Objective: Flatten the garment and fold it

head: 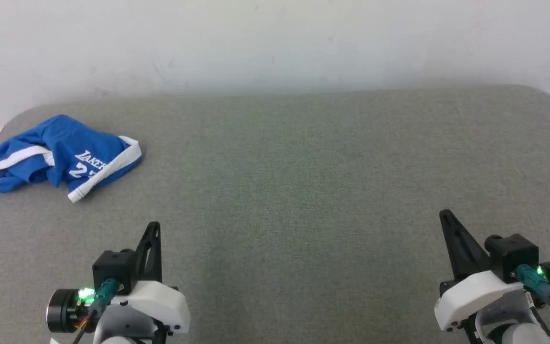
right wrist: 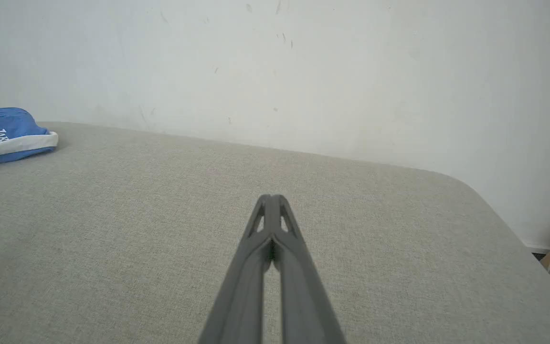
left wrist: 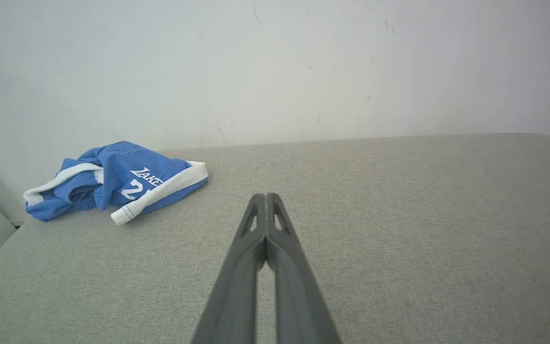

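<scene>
My head view gives me both grippers at the near edge of the grey woven fabric surface (head: 280, 181). The left gripper (head: 154, 224) and right gripper (head: 444, 214) each have 2 dark fingers pressed together, holding nothing. The left wrist view shows the crumpled royal-blue shorts with white trim (left wrist: 117, 179) whole at the far left corner, well apart from both jaws. The right wrist view cuts them off.

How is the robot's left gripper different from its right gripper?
The left gripper hovers nearer the blue shorts; the right gripper is far across the table from them. The left gripper's fingers lean rightward, the right gripper's leftward. Both are shut and empty.
</scene>
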